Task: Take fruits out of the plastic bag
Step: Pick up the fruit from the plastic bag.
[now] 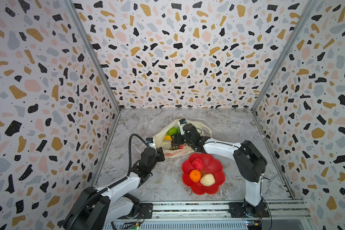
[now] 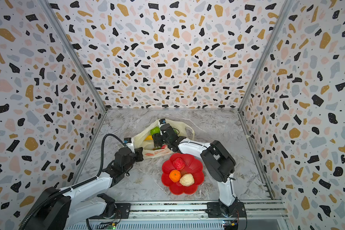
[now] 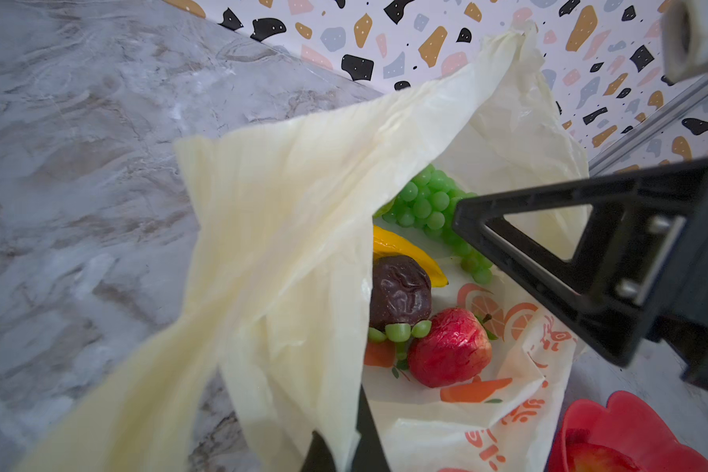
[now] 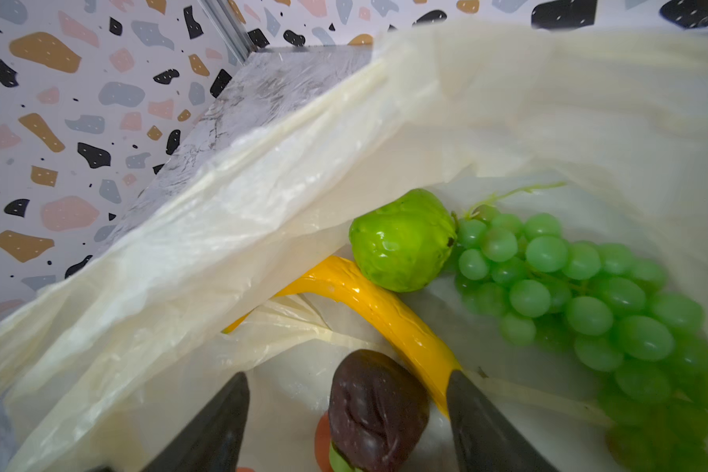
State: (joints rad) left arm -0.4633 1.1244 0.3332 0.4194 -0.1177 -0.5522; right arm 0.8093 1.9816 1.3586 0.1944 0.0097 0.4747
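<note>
The plastic bag lies open on the marble table. My left gripper is shut on the bag's near edge and holds the mouth up. My right gripper reaches into the bag and stands open. The dark brown fruit sits between its fingers, with gaps on both sides. Still in the bag are the yellow banana, a green fruit, the green grape bunch and a red apple. The orange, a bumpy red fruit and a cream knobbly fruit lie outside it.
A red flower-shaped dish holding those three fruits stands in front of the bag, between the two arms. Patterned walls close in the table at the left, right and back. A metal rail runs along the front edge.
</note>
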